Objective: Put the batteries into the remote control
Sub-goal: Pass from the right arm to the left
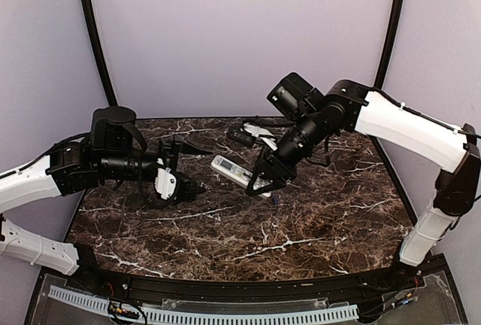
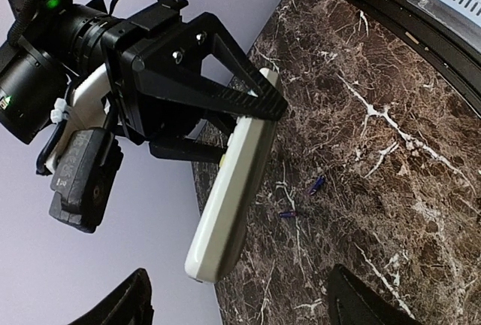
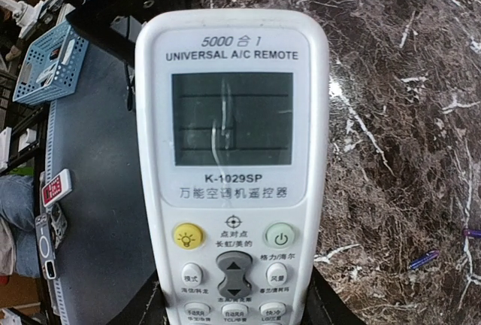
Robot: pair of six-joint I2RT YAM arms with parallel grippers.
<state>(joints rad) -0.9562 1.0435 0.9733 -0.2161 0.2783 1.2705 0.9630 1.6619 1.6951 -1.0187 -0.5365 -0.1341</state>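
Batteries (image 2: 316,184), two slim blue-purple cells, lie loose on the marble table (image 1: 301,242) near its centre. They are close together but not touching, just on the near side of the remote control (image 3: 233,152). To their left, the left gripper (image 2: 242,299) hangs empty, fingers spread wide and facing the remote. Farther back, the right gripper (image 1: 255,182) clamps the white remote by its long edges at the button end, and the display end juts free toward the left arm.

The step in hand looks like passing the remote to the left gripper. It should go best if the right arm holds the body rigid and keeps its display end toward the left arm. The left gripper would then narrow its fingers on that end, and the right gripper could let go and take one cell across its middle so it cannot roll, lining it up lengthwise with the bay before pressing it in.

Much is hidden. The remote's back and battery bay face away from every camera, so it cannot be told whether the cover is on or off. The lowest buttons are cut off in the right wrist view. The right fingertips sit behind the remote's body. The cells are too small to read polarity, but the remote is clearly held above the marble.
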